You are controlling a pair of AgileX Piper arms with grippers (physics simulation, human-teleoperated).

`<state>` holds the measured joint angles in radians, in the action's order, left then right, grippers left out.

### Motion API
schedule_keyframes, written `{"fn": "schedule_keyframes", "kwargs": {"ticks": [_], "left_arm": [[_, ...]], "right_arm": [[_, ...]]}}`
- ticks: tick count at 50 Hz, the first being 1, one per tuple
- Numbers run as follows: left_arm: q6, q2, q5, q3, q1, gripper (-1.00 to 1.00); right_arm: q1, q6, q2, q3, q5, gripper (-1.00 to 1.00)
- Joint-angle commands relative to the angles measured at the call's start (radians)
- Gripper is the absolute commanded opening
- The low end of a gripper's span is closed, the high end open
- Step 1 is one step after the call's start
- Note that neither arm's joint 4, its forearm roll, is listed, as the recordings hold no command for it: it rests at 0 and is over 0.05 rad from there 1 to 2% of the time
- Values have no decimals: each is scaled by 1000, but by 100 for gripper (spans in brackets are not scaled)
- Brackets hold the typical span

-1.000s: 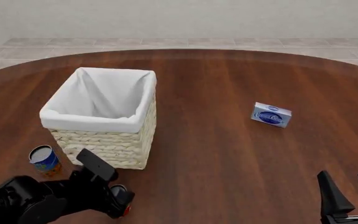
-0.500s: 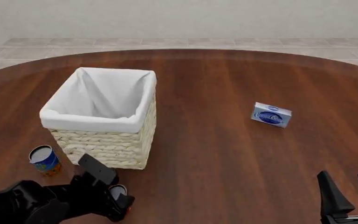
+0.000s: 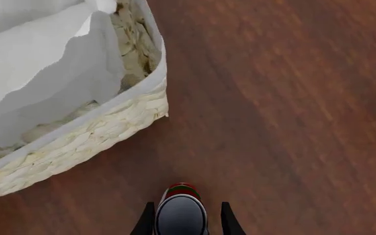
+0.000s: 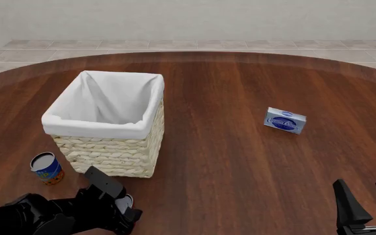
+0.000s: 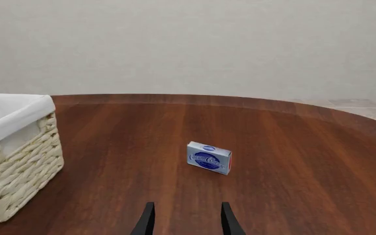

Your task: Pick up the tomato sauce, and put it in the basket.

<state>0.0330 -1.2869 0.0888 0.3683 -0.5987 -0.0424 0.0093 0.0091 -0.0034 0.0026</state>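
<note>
The tomato sauce (image 3: 180,215), a small tin with a red and green label and a grey top, sits between the black fingers of my left gripper (image 3: 186,205), which is still open around it. In the front view only the can's grey top (image 4: 125,199) shows, beside the left gripper (image 4: 127,209), near the table's front edge and just in front of the basket's near right corner. The basket (image 4: 95,126) is woven straw with a white liner; its open inside and rim (image 3: 77,139) show in the left wrist view. My right gripper (image 4: 362,183) stands open and empty at the front right.
A blue-and-orange labelled can (image 4: 46,168) stands upright left of the basket's front. A small blue-and-white box (image 4: 285,120) lies on the right half of the round wooden table, ahead of the right gripper (image 5: 187,204). The box (image 5: 209,157) and basket side (image 5: 18,161) show there.
The left arm has come down around the can, which it does not grip yet. The can's red side no longer shows from the front. The right arm has not moved.
</note>
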Motion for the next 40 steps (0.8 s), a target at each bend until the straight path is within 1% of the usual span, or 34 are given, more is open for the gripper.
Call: {"fn": "schedule_keyframes", "kwargs": {"ticks": [1,10,11,12,13,14,18,19,20,21,23,24,26,40], "left_arm": [[10,-20,-31,-19,-1,100],[9,-24,-40,-30,-8,100],[-5,-15,-38,-30,9,100],[-36,-1,-33,-31,30,100],[-36,-1,-33,-31,30,100],[-41,3,-30,-28,30,-100],[-52,7,-30,-27,28,-100],[-67,17,-28,-26,42,-100],[-64,18,-23,-24,31,-100],[-88,16,-20,-24,57,-100],[-94,37,-6,-16,57,-100],[-101,40,-3,-15,82,-100],[-101,40,1,-14,73,-100],[-128,92,63,15,79,-100]], "right_arm": [[-1,1,-1,0,1,100],[-1,1,-2,-1,2,100],[-1,1,-2,-1,2,100],[-1,1,-3,-1,2,100],[-1,1,-3,-1,2,100],[-1,1,-3,-1,3,100],[0,-1,-3,-1,2,100],[1,-1,-2,-2,2,100],[1,-1,-2,-2,1,100],[1,-1,-2,-2,1,100],[1,-1,-1,-2,0,100],[0,-1,-1,-2,1,100],[0,-1,-1,-2,0,100],[-2,-1,1,-2,-1,100]]}}
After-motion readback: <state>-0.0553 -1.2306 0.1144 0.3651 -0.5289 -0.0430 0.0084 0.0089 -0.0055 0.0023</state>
